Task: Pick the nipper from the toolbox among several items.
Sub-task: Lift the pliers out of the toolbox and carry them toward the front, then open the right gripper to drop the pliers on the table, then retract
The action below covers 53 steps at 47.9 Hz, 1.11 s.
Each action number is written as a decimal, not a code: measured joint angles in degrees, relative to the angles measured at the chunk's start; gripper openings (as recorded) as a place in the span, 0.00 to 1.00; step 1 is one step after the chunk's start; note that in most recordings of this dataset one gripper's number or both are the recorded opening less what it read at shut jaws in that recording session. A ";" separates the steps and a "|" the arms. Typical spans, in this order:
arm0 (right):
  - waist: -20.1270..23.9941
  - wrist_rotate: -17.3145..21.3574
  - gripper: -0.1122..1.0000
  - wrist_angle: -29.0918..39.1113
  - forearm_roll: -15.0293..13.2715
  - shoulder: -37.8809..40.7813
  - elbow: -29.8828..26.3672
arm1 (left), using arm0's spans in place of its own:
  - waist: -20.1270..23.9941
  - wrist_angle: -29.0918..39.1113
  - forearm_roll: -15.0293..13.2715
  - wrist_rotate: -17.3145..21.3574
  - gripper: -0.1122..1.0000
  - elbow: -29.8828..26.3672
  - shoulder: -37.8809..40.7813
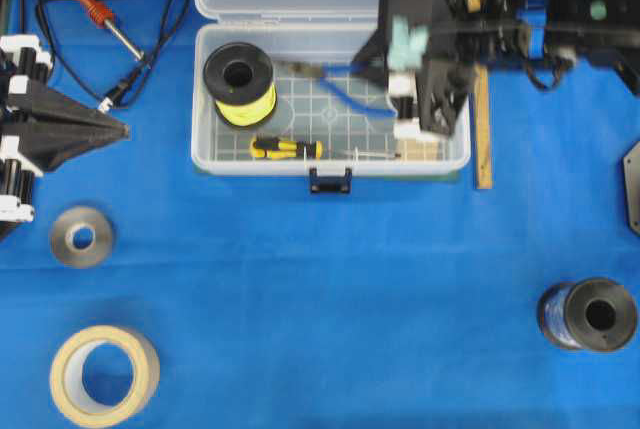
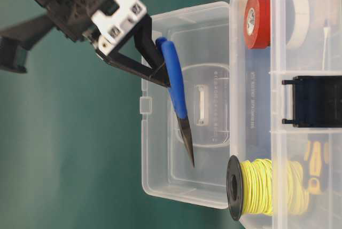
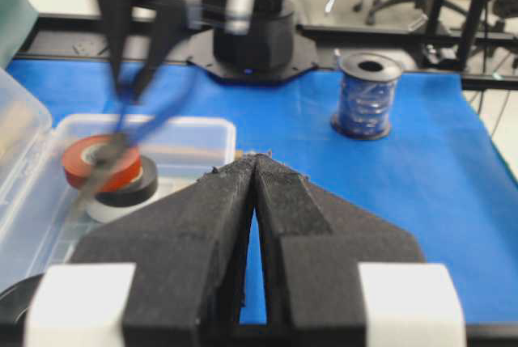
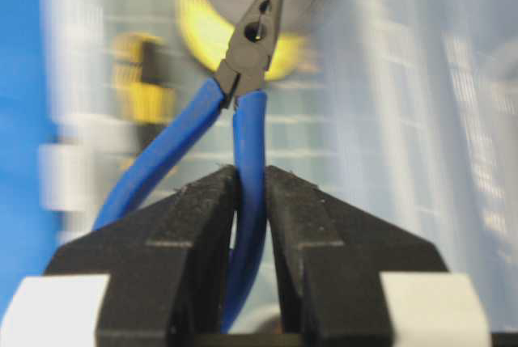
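**Pliers held above the open box on a blue table**

The right gripper (image 4: 249, 193) pinches one blue handle of the pliers (image 2: 176, 93) between its jaws; the tool hangs in the air over the clear plastic box (image 1: 205, 99), dark tip pointing down. Inside the box lie a spool of yellow wire (image 1: 240, 84), a yellow-and-black screwdriver (image 1: 285, 148) and tape rolls (image 2: 257, 21). The left gripper (image 3: 255, 171) sits apart at the table's left edge, jaws pressed together and holding nothing. A blue cloth (image 1: 350, 289) covers the table, with a tape ring (image 1: 104, 375), a blue wire spool (image 1: 588, 314) and a soldering iron (image 1: 95, 11) lying on it. Office chairs stand behind.
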 measured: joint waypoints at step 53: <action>17.23 16.61 0.23 -9.49 0.18 22.41 0.35 | 0.88 0.79 0.00 0.00 0.10 0.00 0.00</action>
